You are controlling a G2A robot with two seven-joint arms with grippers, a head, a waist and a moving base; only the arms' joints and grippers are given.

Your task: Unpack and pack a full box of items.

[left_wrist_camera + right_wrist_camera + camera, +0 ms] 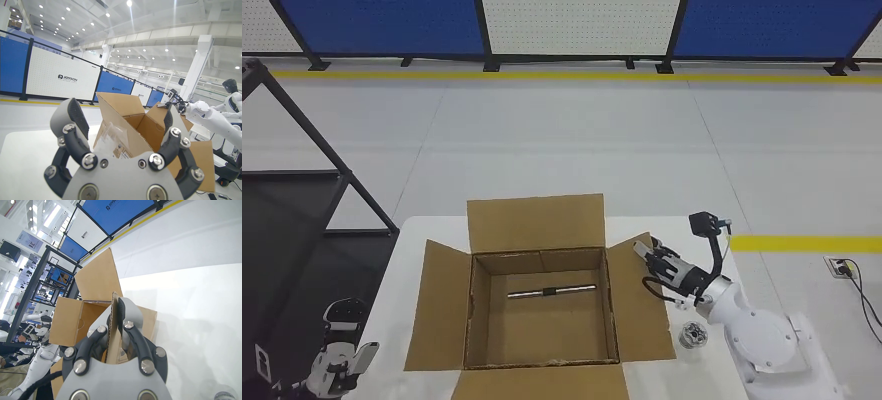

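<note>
An open cardboard box stands mid-table with all flaps spread out. On its floor lies a thin silvery rod with a black middle. My right gripper is at the box's right flap. In the right wrist view that gripper is shut on the flap's corrugated edge. My left gripper is open and holds nothing. It hangs off the table's left front corner, facing the box, which is some way from it. A clear plastic bag rests against the box's outer wall.
A small round metallic roll lies on the white table close to the right arm. A black metal frame stands left of the table. Blue and white partition panels line the far floor.
</note>
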